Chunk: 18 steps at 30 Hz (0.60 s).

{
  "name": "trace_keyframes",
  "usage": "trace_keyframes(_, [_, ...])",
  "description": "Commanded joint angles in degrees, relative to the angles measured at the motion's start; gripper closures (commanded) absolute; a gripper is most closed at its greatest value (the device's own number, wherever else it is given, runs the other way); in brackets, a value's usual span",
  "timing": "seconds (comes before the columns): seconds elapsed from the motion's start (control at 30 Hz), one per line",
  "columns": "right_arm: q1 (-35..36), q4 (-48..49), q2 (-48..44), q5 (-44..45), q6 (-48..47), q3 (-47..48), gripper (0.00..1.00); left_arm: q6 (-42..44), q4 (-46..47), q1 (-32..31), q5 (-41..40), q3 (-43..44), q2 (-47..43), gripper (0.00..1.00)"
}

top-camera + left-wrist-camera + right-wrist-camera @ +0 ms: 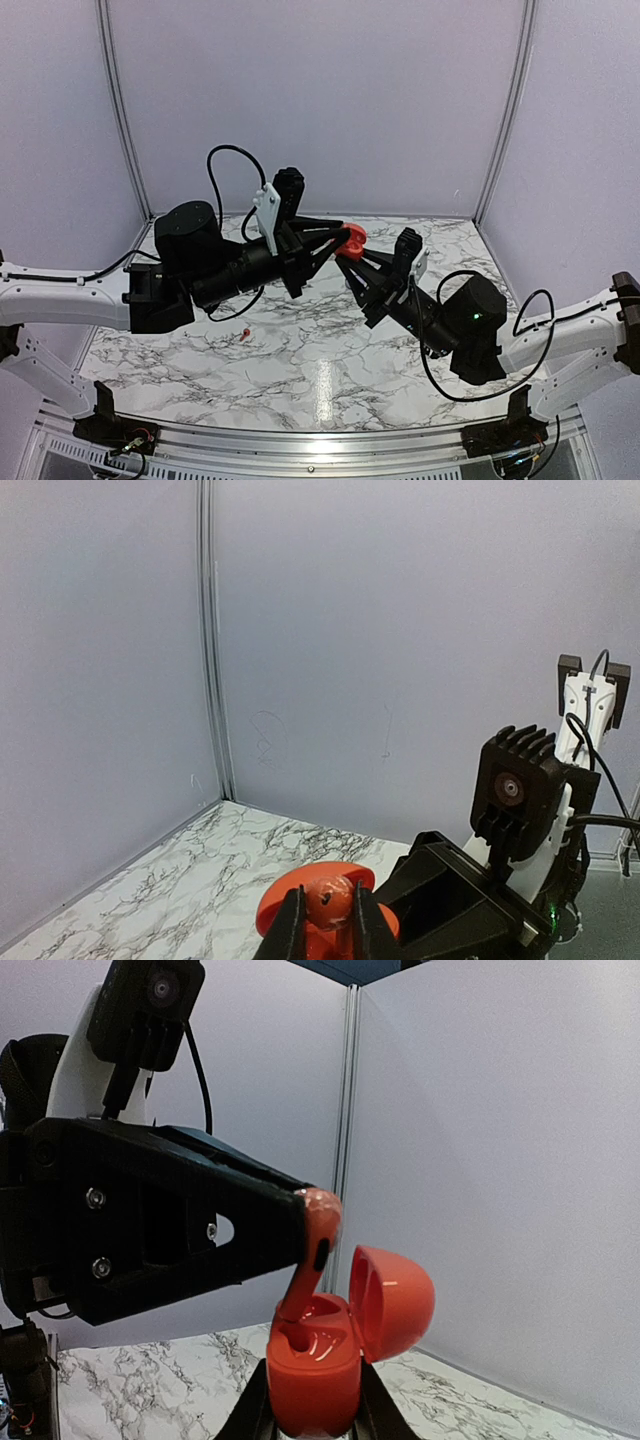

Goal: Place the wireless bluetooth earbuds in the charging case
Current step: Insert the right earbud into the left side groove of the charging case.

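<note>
Top view: my left tool (338, 238) and right tool (347, 256) meet in mid-air above the worktop (320, 380) with the red charging case (354, 237) between them, and a second earbud (245, 335) lies loose on the marble near the left arm. Left wrist: the left tool is clamped tight on one earbud (328, 900), right over the case. Right wrist: the right tool is closed on the case body, lid (393, 1302) hinged open, earbud stem at the well, so I judge this is the first insertion; next it needs a straight push down, a release, then fetching the loose one.
</note>
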Motion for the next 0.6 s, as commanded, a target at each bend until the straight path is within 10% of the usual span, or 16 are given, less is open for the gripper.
trace_keyframes(0.0, [0.48, 0.41, -0.39, -0.43, 0.88, 2.51, 1.0, -0.19, 1.99, -0.35, 0.45, 1.93, 0.86, 0.9])
trace_keyframes(0.57, [0.48, 2.0, -0.72, 0.51, 2.46, 3.23, 1.0, -0.14, 1.97, -0.35, 0.55, 0.71, 1.34, 0.9])
